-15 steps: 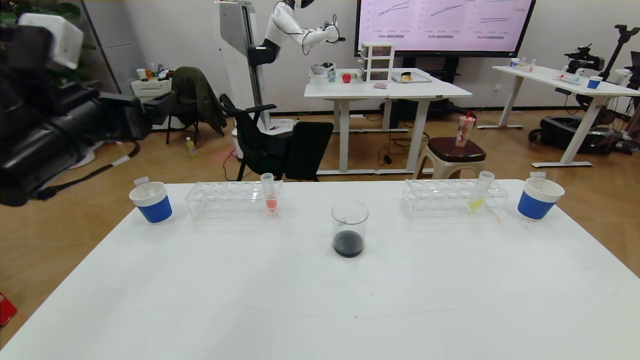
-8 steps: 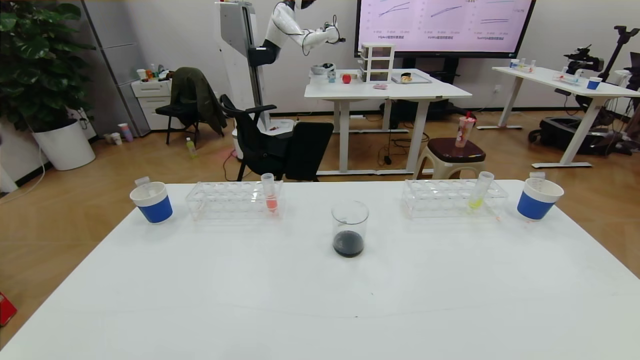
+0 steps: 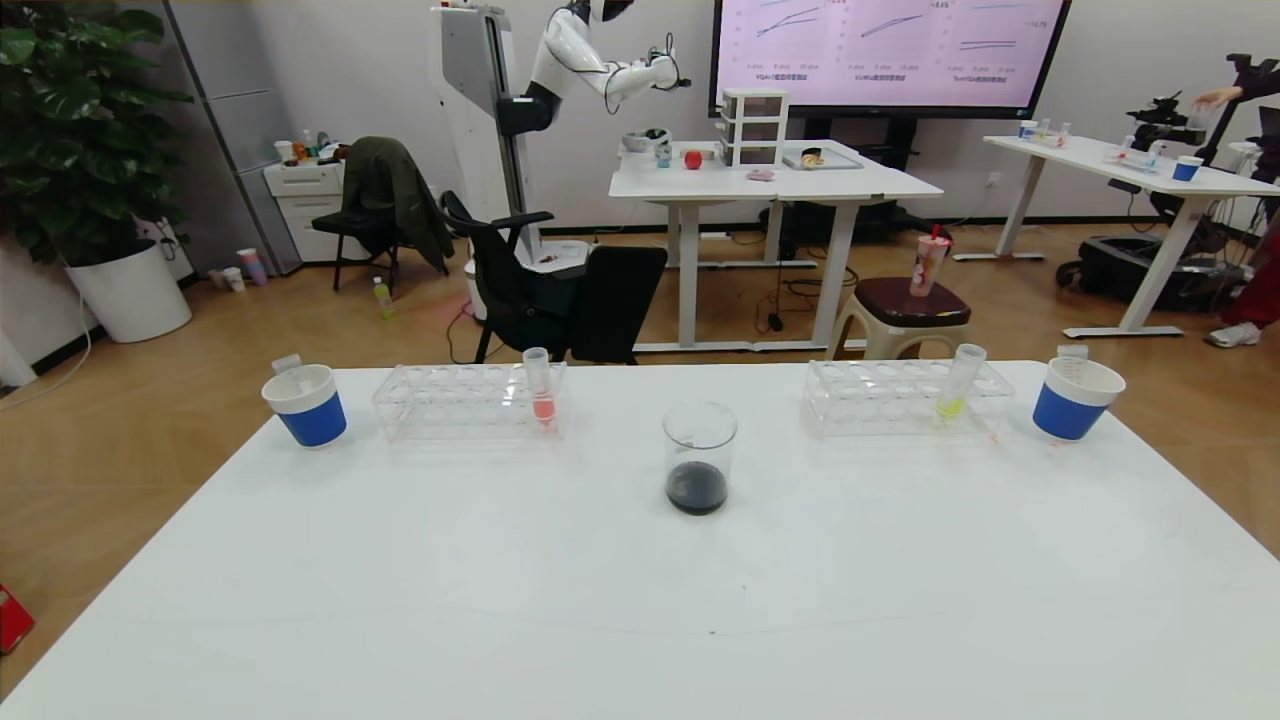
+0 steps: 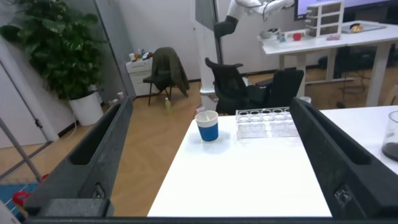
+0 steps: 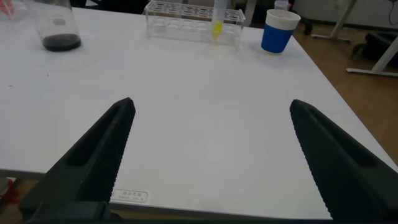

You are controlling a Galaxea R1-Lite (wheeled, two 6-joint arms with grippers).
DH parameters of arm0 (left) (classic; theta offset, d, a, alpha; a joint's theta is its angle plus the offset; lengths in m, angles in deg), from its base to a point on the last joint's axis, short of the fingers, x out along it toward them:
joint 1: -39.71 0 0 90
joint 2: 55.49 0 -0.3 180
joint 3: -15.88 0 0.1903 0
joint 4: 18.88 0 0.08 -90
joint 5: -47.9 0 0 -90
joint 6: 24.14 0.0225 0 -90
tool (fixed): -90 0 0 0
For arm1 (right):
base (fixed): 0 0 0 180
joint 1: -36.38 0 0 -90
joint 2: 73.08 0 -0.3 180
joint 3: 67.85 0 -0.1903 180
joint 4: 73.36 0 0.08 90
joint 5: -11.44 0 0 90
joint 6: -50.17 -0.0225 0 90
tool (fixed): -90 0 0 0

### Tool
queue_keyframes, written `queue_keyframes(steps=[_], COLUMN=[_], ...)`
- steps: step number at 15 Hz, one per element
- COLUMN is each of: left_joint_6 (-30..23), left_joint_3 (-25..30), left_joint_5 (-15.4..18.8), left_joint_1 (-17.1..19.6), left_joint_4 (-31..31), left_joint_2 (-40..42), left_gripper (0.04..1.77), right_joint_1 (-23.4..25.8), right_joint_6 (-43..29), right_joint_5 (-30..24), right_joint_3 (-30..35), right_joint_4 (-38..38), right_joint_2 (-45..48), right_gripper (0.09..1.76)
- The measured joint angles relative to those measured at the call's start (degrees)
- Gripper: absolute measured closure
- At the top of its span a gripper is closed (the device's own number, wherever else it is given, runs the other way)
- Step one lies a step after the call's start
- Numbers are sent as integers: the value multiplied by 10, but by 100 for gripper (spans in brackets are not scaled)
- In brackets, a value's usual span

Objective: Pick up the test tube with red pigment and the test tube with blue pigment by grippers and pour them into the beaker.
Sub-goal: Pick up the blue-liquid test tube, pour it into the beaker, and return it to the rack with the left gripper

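Note:
The beaker (image 3: 699,458) stands mid-table with dark liquid at its bottom; it also shows in the right wrist view (image 5: 59,28) and at the edge of the left wrist view (image 4: 392,134). No tube with deep red or bright blue liquid shows. A clear tube stands in each blue-banded paper cup, with no coloured liquid visible in it. Neither arm is in the head view. My left gripper (image 4: 211,106) is open and empty, above the table's near left part, facing the left cup (image 4: 207,126). My right gripper (image 5: 211,104) is open and empty over the table's near right edge.
The left rack (image 3: 468,400) holds a salmon-pink tube (image 3: 540,385). The right rack (image 3: 905,395) holds a yellow-green tube (image 3: 958,383). Blue-banded cups stand at the far left (image 3: 305,403) and far right (image 3: 1075,398). The white table (image 3: 640,600) has its edges close to both cups.
One second ago my left arm filled the left side of the head view; it has since drawn back out of that view. Nothing on the table has moved.

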Motion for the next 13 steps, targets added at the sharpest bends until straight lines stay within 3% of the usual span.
queue_keyframes(steps=[3,7,9,13], left_joint_6=[-30,-45,-63,-90], left_joint_3=[96,280,352,374], left_joint_5=[66,82,82,84], left_joint_1=[-7,-9,-9,-9], left_joint_4=[-55,-153,-116,-86], left_joint_2=[88,128,133,134], left_gripper=[6,6,6,6], right_joint_1=[0,0,0,0], right_joint_6=[0,0,0,0], right_joint_5=[0,0,0,0], right_joint_3=[0,0,0,0], right_joint_4=[0,0,0,0], right_joint_2=[0,0,0,0], right_gripper=[11,11,11,11])
